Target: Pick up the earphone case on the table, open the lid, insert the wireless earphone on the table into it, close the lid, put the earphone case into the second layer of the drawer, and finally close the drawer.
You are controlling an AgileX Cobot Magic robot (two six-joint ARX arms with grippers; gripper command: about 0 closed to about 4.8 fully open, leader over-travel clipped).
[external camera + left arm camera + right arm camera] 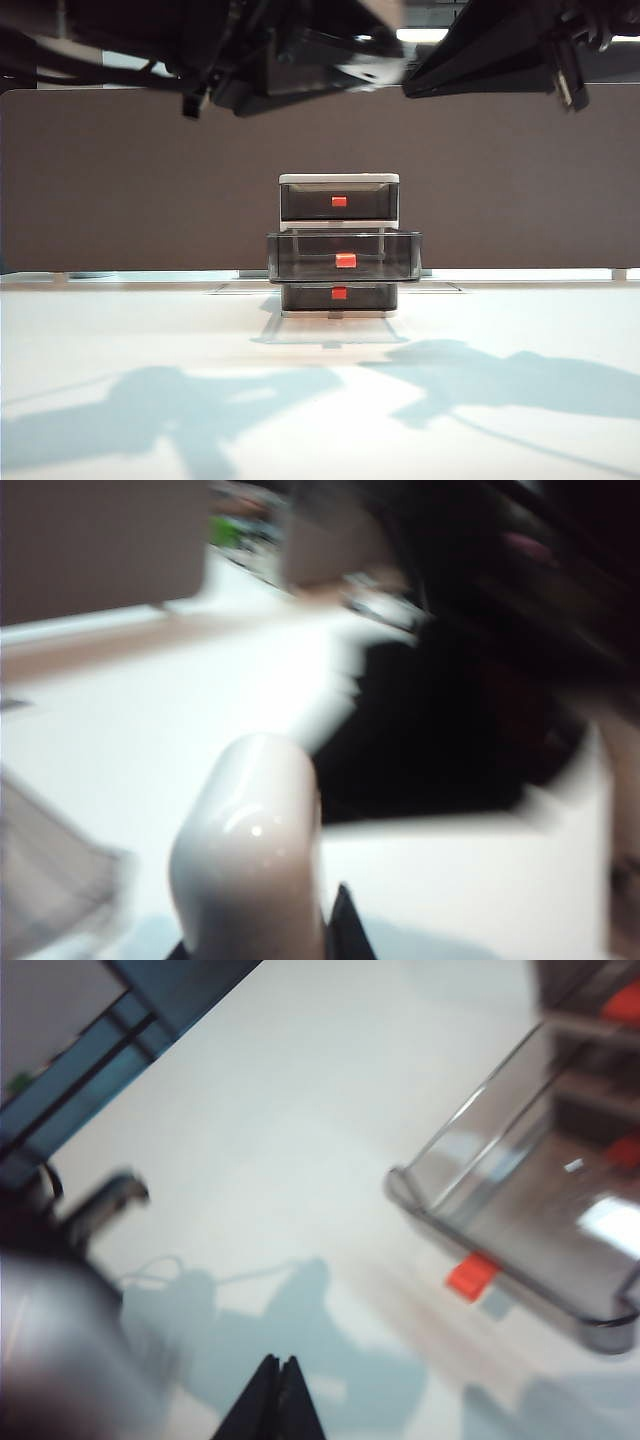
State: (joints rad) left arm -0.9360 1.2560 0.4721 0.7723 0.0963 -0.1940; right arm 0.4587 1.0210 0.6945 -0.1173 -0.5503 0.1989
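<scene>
Left claw (262,950) clamped on closed earphone case (250,860); right claw (277,1400) together above table (300,1110); second layer of the drawer (344,256) pulled out.

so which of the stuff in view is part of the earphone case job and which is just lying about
Part of the job:
- earphone case, held in the left gripper
- second layer of the drawer, pulled out
- drawer
- table
- right gripper, shut, above the table near the drawer

Just lying about:
- top and bottom drawers, both closed
- brown back panel
</scene>
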